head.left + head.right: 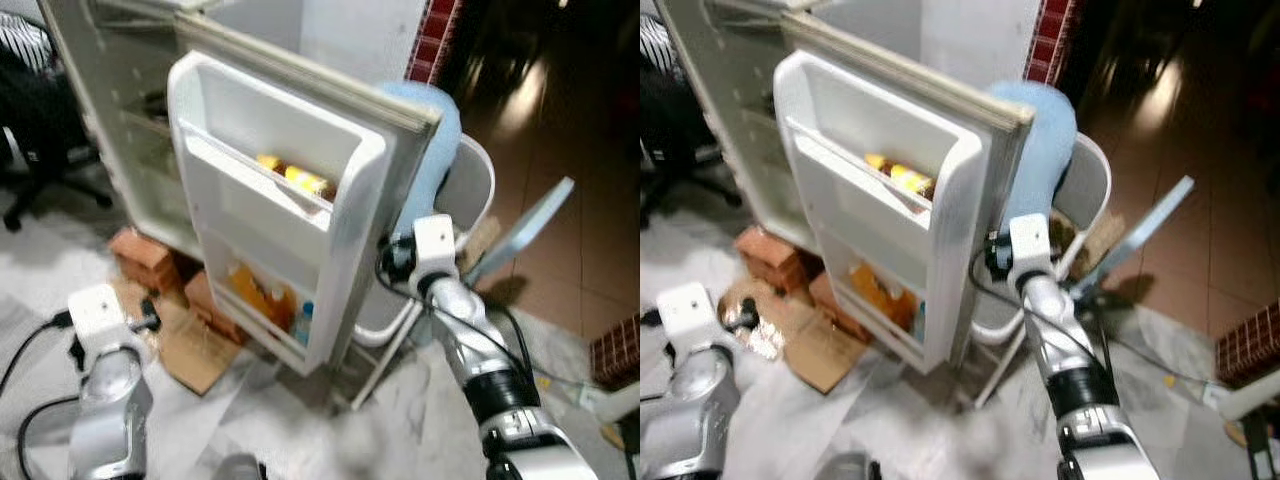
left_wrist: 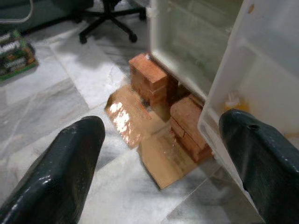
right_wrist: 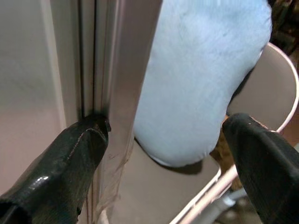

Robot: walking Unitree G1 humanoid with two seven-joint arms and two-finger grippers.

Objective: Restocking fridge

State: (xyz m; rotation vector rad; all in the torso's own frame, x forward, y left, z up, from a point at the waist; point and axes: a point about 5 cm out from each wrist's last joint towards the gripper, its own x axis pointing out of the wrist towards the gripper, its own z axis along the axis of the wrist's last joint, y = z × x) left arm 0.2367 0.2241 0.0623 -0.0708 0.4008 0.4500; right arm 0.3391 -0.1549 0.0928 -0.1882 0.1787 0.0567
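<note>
At the fridge door's (image 1: 270, 190) outer edge, right hand (image 3: 159, 154) spread wide, one finger touching it, left hand (image 2: 163, 163) released at seven o'clock above floor (image 2: 56, 93).

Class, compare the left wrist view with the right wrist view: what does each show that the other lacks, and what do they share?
Left wrist view alone: red bricks under the fridge, flattened cardboard on the marble floor, and an office chair base. Right wrist view alone: a light blue cushion on a white chair beside the door's outer edge. Both: open black fingers, the left gripper and right gripper, near the open white fridge door.
</note>
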